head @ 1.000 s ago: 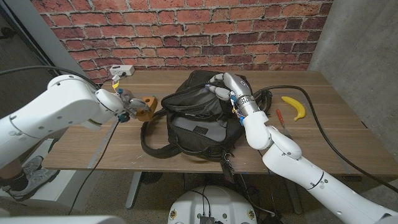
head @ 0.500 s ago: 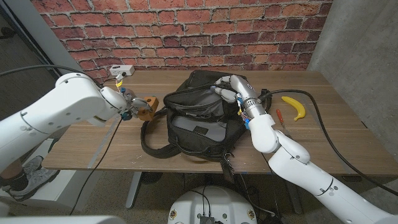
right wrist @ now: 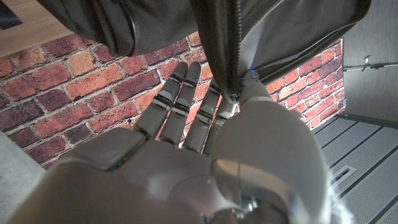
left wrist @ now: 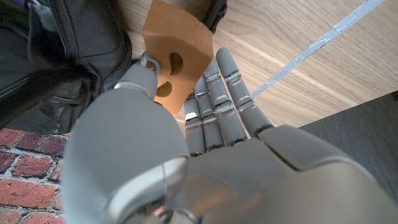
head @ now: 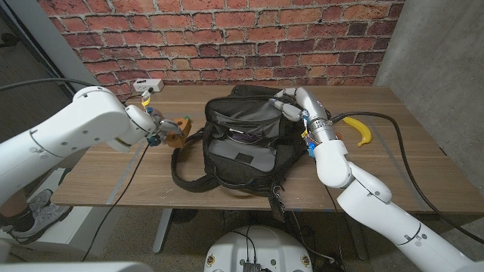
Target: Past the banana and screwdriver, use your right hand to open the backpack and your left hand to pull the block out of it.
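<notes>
The black backpack point(head: 240, 143) lies in the middle of the table with its top gaping. My right hand point(head: 296, 101) is at its far right rim and pinches the zipper edge point(right wrist: 229, 60) between thumb and fingers point(right wrist: 186, 106). To the left of the bag, my left hand point(head: 154, 125) holds the tan wooden block point(head: 179, 130) low over the table. The left wrist view shows the block point(left wrist: 175, 52), with holes in its face, gripped between the thumb and fingers point(left wrist: 219, 99). The yellow banana point(head: 361, 130) lies right of my right arm.
A white box point(head: 147, 85) with wires sits at the table's back left. A thick black cable point(head: 393, 147) crosses the table's right side. The bag's strap point(head: 180, 172) loops toward the front edge. A brick wall stands behind the table.
My right hand has moved right and back with the bag's rim, pulling the opening wider. My left hand has kept the block beside the bag, shifting only slightly.
</notes>
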Available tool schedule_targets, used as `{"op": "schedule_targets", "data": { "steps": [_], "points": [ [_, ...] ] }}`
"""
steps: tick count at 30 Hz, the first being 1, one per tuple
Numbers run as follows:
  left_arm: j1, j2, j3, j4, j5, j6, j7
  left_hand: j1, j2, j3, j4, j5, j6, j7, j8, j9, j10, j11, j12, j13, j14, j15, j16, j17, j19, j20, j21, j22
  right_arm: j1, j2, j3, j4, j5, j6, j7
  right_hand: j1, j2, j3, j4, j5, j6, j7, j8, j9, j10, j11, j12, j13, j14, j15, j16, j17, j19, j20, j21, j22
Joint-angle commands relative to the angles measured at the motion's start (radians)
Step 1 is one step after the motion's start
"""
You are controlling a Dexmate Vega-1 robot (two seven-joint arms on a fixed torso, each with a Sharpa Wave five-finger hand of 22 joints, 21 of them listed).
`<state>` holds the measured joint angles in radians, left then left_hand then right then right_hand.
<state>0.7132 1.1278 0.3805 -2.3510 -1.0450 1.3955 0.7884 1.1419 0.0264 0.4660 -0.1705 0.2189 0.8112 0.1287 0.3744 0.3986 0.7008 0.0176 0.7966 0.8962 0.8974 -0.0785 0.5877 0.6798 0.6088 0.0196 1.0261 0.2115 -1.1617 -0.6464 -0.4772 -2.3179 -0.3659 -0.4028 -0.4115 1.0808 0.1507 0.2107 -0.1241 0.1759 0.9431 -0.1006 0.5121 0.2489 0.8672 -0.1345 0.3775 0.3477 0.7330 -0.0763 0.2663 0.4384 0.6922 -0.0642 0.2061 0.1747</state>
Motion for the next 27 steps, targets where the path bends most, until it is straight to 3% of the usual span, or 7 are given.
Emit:
{"op": "schedule_targets", "data": {
  "steps": [1, 15, 22, 27],
  "points": [
    [-0.039, 0.039, 0.036, 0.035, -0.152, 0.000, 0.121, 0.063, 0.073, 0.011, 0.006, 0.010, 0.016, 0.009, 0.022, 0.192, 0.049, -0.044, 0.000, 0.004, 0.022, -0.023, -0.002, 0.003, -0.006, 0.002, 0.010, 0.000, -0.043, -0.014, 0.047, -0.047, 0.031, -0.032, -0.041, 0.004, 0.008, -0.003, -0.003, 0.006, 0.001, -0.005, 0.009, 0.005, -0.002, 0.002, -0.003, 0.000, -0.001, -0.148, 0.000, 0.004, -0.007, -0.081, 0.003, 0.003],
    [-0.072, 0.080, 0.076, 0.064, -0.272, 0.000, 0.216, 0.063, 0.073, 0.009, 0.007, 0.010, 0.020, 0.006, 0.023, 0.189, 0.048, -0.046, -0.006, 0.006, 0.022, -0.023, -0.007, 0.005, -0.012, 0.001, 0.022, -0.003, -0.092, -0.009, 0.070, -0.084, 0.067, -0.049, -0.081, 0.003, 0.008, -0.003, -0.005, 0.006, 0.000, -0.004, 0.008, 0.006, -0.004, 0.002, -0.005, 0.001, -0.001, -0.148, 0.000, 0.007, -0.007, -0.080, 0.003, 0.003],
    [-0.035, 0.083, 0.052, 0.083, -0.268, 0.000, 0.230, 0.062, 0.072, 0.008, 0.007, 0.010, 0.020, 0.004, 0.023, 0.187, 0.049, -0.048, -0.008, 0.007, 0.023, -0.023, -0.010, 0.004, -0.014, 0.000, 0.027, -0.005, -0.104, -0.002, 0.063, -0.088, 0.069, -0.052, -0.102, 0.003, 0.008, -0.002, -0.006, 0.006, -0.001, -0.002, 0.008, 0.006, -0.005, 0.003, -0.005, 0.001, -0.002, -0.148, -0.001, 0.008, -0.008, -0.080, 0.003, 0.003],
    [-0.013, 0.075, 0.047, 0.096, -0.222, 0.000, 0.192, 0.062, 0.073, 0.007, 0.008, 0.010, 0.021, 0.005, 0.023, 0.185, 0.045, -0.049, -0.011, 0.009, 0.016, -0.024, -0.014, 0.005, -0.022, -0.002, 0.029, -0.006, -0.138, 0.015, 0.061, -0.088, 0.082, -0.038, -0.137, 0.004, 0.008, -0.002, -0.007, 0.005, -0.001, -0.003, 0.008, 0.005, -0.005, 0.002, -0.005, 0.002, -0.003, -0.148, -0.001, 0.009, -0.008, -0.080, 0.003, 0.003]
  ]
}}
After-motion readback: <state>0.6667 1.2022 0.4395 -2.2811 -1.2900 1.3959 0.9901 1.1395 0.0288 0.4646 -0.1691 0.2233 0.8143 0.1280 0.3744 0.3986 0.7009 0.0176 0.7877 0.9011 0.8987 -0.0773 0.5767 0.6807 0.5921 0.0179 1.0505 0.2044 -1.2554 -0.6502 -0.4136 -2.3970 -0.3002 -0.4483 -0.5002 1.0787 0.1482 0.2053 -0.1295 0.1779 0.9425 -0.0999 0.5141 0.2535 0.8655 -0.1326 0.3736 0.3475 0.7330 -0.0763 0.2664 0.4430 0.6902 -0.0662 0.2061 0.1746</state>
